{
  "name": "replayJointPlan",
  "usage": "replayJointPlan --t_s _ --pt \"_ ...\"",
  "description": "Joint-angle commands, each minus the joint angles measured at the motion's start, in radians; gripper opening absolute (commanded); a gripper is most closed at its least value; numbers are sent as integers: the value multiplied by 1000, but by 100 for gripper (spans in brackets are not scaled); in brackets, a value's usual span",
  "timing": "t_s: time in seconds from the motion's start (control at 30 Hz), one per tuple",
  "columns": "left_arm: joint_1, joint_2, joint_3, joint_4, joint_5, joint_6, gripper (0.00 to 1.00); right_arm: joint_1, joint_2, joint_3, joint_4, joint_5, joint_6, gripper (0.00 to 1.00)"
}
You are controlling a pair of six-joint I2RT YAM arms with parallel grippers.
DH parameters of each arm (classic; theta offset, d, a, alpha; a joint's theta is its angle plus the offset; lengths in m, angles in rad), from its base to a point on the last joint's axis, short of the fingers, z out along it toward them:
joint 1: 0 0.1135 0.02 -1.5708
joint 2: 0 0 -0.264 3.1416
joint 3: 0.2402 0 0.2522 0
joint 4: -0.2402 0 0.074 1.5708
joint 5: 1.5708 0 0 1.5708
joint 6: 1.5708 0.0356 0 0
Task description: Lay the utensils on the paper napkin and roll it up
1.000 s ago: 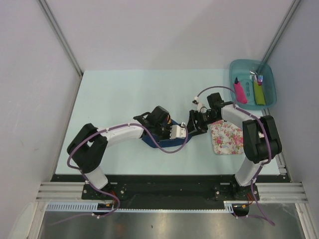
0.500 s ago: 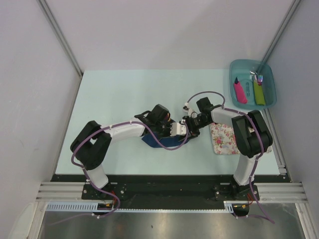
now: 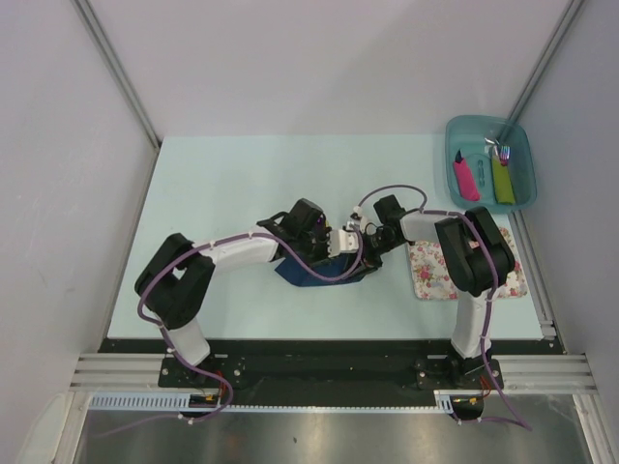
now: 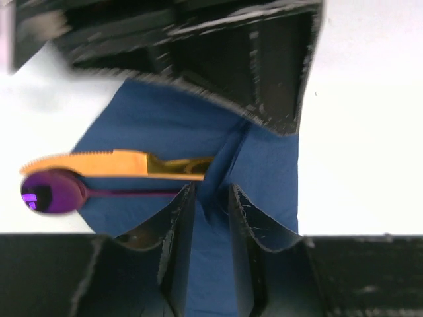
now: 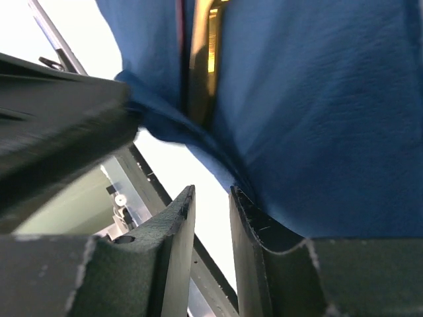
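Overhead, shows both arms meeting mid-table [image 3: 222,184] above dark blue paper napkin [image 3: 308,275], w/ L gripper [image 3: 346,244] and R gripper [image 3: 370,242] nearly tip to tip over napkin's R part. Places floral mat [image 3: 430,275] just R of napkin, partly under R arm. Places teal bin [image 3: 522,184] at far R corner, holding pink-handled piece [image 3: 466,180] and green-handled piece [image 3: 501,181], well apart from napkin.

L wrist view: shows gold-coloured knife [image 4: 99,160] and purple spoon [image 4: 59,196] lying side by side on napkin, w/ serrated blade tip and spoon bowl overhanging napkin edge onto table. Picks out a raised crease running from knife's handle end toward gap btw L fingers [image 4: 175,244]. Shows L jaws narrowly parted w/ blue paper in the gap; cannot tell whether paper is pinched or merely seen through. Catches R gripper's black body close by, opposite L tips.

R wrist view: shows napkin bulging close to lens, w/ knife and thin dark spoon handle lying in a fold near top. Shows R jaws narrowly parted, bare table visible through gap, nothing btw them. Puts napkin edge just past the tips, close over one finger [image 5: 264,238].
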Motion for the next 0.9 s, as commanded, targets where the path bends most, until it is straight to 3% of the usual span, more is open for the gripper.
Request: replayJointPlan --t_s 0.0,0.2,0.4,0.47,0.57,0.7,0.87 --pt "53 -85 40 -24 77 -174 32 3 25 3 27 11 9 31" --pt "82 -175 -31 15 157 -416 34 -1 26 3 24 35 4 31" --pt "87 -156 -71 69 289 -616 30 0 29 9 20 46 4 31" --pt "91 -133 -82 126 321 -674 28 0 29 12 21 49 4 31" --pt "105 -90 -112 244 369 -841 26 3 25 12 24 49 10 24" --pt "128 -51 -199 460 397 -1112 24 5 12 15 18 68 7 23" --pt "160 30 -236 593 398 -1242 19 2 9 14 13 72 2 22"
